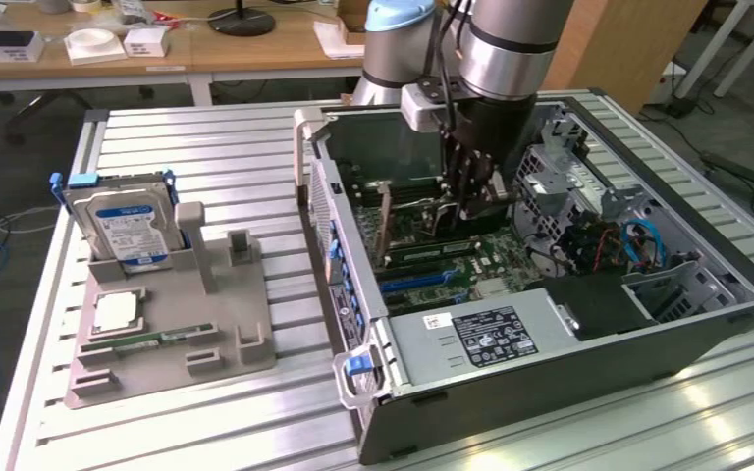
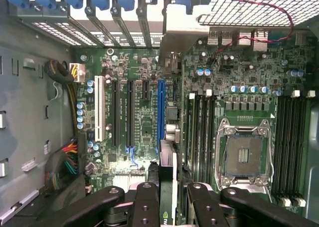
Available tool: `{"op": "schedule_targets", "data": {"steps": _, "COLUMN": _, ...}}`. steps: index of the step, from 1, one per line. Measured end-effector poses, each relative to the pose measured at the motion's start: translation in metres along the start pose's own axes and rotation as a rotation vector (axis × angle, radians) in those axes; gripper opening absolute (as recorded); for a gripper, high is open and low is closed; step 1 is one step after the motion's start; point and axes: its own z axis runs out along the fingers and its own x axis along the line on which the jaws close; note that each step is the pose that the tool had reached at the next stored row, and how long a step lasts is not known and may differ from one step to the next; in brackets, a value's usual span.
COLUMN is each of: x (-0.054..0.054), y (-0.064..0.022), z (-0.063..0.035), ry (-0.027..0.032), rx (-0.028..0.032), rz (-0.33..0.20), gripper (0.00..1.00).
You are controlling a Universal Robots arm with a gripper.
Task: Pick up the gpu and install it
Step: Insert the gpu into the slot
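Green motherboard [image 2: 149,122], blue slot [image 2: 161,110], white slot [image 2: 98,108]; black claw [image 2: 168,199]; silver hard drive [image 1: 126,228], blue label.

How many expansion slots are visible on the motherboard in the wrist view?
5: a white slot, a long black slot, a second long black slot, a short black slot, and a blue slot right beside the gpu. More may be hidden under the gpu.

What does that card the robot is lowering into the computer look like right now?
The graphics card is a thin, flat board seen edge-on, held upright between the robot's black fingers. Its pale metal bracket end stands short of the rear wall of the case and the blue slot clips. It hangs over the long blue slot on the green motherboard; whether it is fully seated I cannot tell. In the exterior view it stands inside the open computer case, gripped from above.
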Motion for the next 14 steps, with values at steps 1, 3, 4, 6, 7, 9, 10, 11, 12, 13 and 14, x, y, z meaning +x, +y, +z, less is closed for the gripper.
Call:
{"op": "schedule_targets", "data": {"steps": 1, "x": 0.0, "y": 0.0002, "z": 0.0002, "ry": 0.0, "rx": 0.0, "rz": 0.0, "gripper": 0.26}}
{"op": "schedule_targets", "data": {"steps": 3, "x": 0.0001, "y": 0.0004, "z": 0.0007, "ry": -0.0001, "rx": 0.0, "rz": 0.0, "gripper": 0.26}}
{"op": "schedule_targets", "data": {"steps": 4, "x": 0.0003, "y": 0.0005, "z": 0.0009, "ry": -0.0002, "rx": 0.0001, "rz": 0.0, "gripper": 0.26}}
{"op": "schedule_targets", "data": {"steps": 6, "x": 0.0007, "y": 0.0006, "z": 0.0013, "ry": -0.0002, "rx": 0.0001, "rz": 0.0, "gripper": 0.26}}
{"op": "schedule_targets", "data": {"steps": 7, "x": 0.0008, "y": 0.0006, "z": 0.0017, "ry": -0.0001, "rx": 0.0001, "rz": -0.001, "gripper": 0.26}}
{"op": "schedule_targets", "data": {"steps": 9, "x": 0.0009, "y": 0.0009, "z": 0.0027, "ry": -0.0001, "rx": 0.0001, "rz": -0.004, "gripper": 0.26}}
{"op": "schedule_targets", "data": {"steps": 10, "x": 0.0009, "y": 0.0013, "z": 0.0033, "ry": -0.0002, "rx": 0.0001, "rz": -0.005, "gripper": 0.26}}
{"op": "schedule_targets", "data": {"steps": 11, "x": 0.0009, "y": 0.0018, "z": 0.0041, "ry": -0.0001, "rx": 0.0, "rz": -0.005, "gripper": 0.26}}
{"op": "schedule_targets", "data": {"steps": 12, "x": 0.0009, "y": 0.0025, "z": 0.0049, "ry": -0.0002, "rx": -0.0001, "rz": -0.005, "gripper": 0.26}}
{"op": "schedule_targets", "data": {"steps": 13, "x": 0.0009, "y": 0.0033, "z": 0.0058, "ry": -0.0002, "rx": -0.0002, "rz": -0.005, "gripper": 0.26}}
{"op": "schedule_targets", "data": {"steps": 14, "x": 0.0009, "y": 0.0041, "z": 0.0067, "ry": -0.0002, "rx": -0.0005, "rz": -0.005, "gripper": 0.26}}
